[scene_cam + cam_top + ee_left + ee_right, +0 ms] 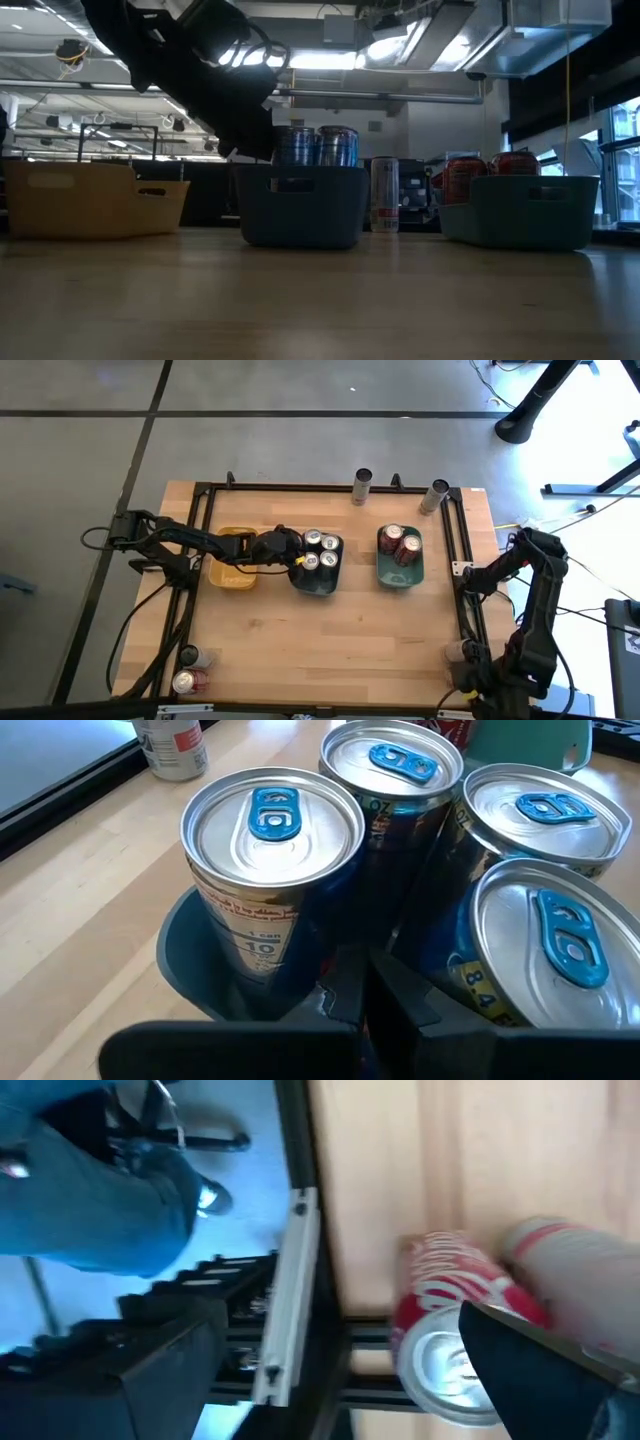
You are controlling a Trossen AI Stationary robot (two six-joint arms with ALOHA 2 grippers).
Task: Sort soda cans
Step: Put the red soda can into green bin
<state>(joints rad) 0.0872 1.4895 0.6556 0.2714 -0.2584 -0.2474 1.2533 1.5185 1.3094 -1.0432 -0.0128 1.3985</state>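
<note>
High view first: on my wooden worktop (330, 650) I see three trays in a row, a yellow tray (232, 572), a dark grey-blue tray (318, 578) with four silver-topped cans (320, 550) standing in it, and a teal tray (400, 572) with two red cans (400, 545). My left gripper (290, 555) sits at the grey-blue tray's edge nearest the yellow tray, right beside the four cans. Two loose cans (362, 486) stand at the far edge of the worktop, and more cans (190, 680) lie at the near left corner. My right arm is moving at the right edge, its gripper (470, 655) near a can at the near right corner.

Low view: the left arm comes down just beside the blue-sided cans (320, 146) in the middle tray; a slim silver can (384, 195) stands behind, lettering too small to read.

Left wrist view: four can tops with blue pull tabs (275, 812). The nearest label (250, 925) reads "can" and "10"; another shows "8.4". My jaws are pressed together, holding nothing, just beside the cans and above the tray's rim.

Right wrist view: a red can (445, 1335) with white script, probably Coca-Cola though blurred, lies by my jaws, which stand spread wide and grip nothing.
</note>
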